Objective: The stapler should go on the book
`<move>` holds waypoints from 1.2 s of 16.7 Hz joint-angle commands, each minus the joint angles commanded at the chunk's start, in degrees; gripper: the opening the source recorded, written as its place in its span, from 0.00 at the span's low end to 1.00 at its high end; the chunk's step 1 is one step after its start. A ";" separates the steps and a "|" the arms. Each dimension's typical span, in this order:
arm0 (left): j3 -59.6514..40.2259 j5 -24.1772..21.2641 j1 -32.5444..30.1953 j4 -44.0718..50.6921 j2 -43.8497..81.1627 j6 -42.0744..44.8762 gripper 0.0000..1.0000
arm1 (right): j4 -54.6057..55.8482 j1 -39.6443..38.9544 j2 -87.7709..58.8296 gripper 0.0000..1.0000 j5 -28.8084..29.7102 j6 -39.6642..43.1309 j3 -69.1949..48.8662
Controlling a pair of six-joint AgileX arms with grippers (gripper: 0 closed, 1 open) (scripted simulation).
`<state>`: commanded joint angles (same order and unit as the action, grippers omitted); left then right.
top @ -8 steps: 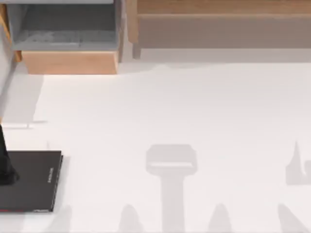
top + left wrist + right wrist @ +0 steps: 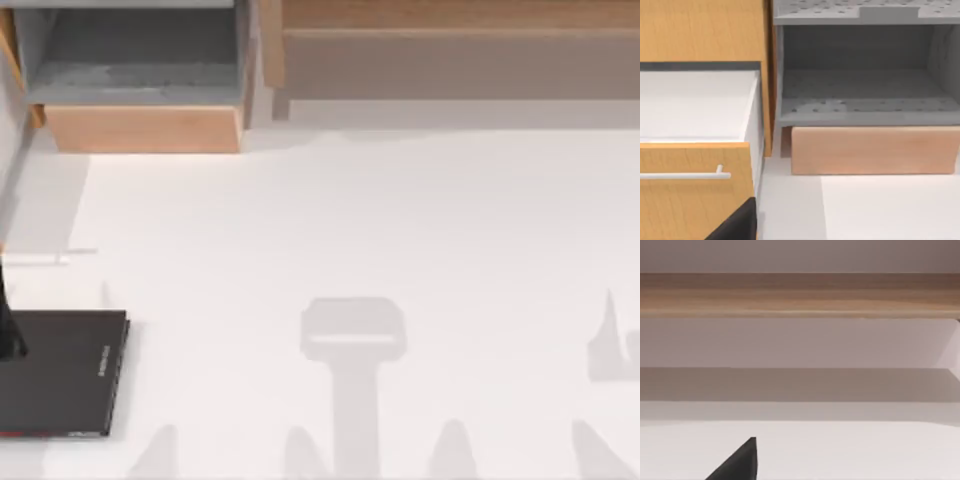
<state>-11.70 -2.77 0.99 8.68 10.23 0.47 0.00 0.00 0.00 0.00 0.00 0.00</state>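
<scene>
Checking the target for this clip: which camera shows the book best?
The top view: the book lies flat at the table's left edge, white lettering along its right side and a red strip at its near end. The wrist views look at the drawer, the shelving and the back wall instead.

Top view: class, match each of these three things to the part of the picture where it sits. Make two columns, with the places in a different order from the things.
Things:
1. book
2. grey open shelf
3. long wooden ledge

Places in the top view:
a. along the top edge, from the middle to the right
b. lower left, flat on the white table
c. top left corner

Pairs: 1-b, 2-c, 3-a
</scene>
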 joint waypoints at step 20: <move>-116.21 -4.94 13.41 63.58 109.07 5.78 1.00 | 0.00 0.00 0.00 1.00 0.00 0.00 0.00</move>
<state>-127.91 -7.71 14.40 72.26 119.30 6.25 0.00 0.00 0.00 0.00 0.00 0.00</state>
